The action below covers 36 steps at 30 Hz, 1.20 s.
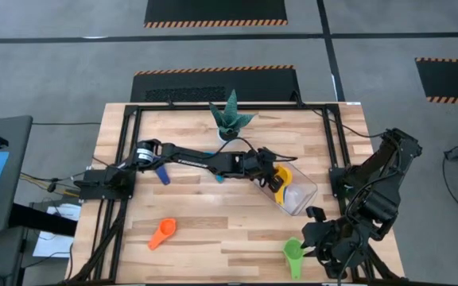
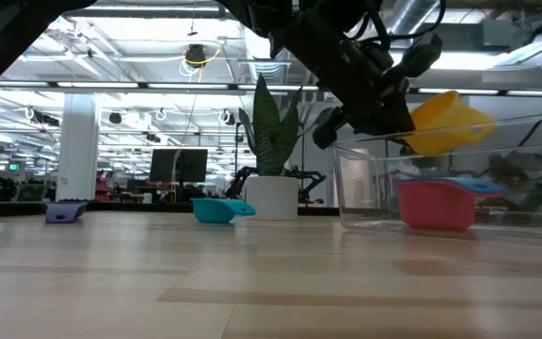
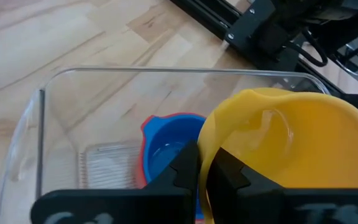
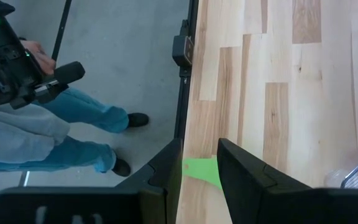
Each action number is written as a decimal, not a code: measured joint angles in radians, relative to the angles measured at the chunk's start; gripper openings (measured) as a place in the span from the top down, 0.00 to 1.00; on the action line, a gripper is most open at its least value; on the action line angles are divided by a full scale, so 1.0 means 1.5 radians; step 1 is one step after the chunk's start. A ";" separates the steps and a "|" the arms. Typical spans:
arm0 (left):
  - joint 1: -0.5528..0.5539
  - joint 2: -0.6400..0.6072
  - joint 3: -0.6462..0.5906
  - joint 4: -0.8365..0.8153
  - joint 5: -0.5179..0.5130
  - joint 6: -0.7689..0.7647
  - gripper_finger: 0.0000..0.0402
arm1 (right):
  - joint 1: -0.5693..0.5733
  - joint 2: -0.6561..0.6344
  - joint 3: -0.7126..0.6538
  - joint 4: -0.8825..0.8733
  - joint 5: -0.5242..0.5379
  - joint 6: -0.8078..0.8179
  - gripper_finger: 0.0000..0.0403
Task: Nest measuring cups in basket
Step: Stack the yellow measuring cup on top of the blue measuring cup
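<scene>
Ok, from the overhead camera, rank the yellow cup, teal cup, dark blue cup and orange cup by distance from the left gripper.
1. Yellow cup, held in the left gripper over the basket.
2. Teal cup, toward the plant.
3. Dark blue cup and orange cup, both left: too close to call.

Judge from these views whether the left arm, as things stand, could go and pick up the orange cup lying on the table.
Probably not yet. The left gripper is shut on the yellow cup, held over the basket. The orange cup lies in the open with nothing near it, so the way looks free once the yellow cup is released.
</scene>
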 joint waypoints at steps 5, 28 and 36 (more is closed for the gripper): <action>-0.001 0.000 0.000 0.000 0.003 -0.001 0.98 | 0.000 0.000 0.000 -0.005 0.000 0.000 0.68; 0.001 0.000 0.000 -0.001 -0.013 0.022 0.98 | 0.000 0.000 0.000 -0.010 0.000 0.001 0.68; 0.001 -0.001 -0.004 -0.020 -0.013 -0.007 0.84 | 0.000 0.000 0.000 -0.011 -0.001 0.001 0.68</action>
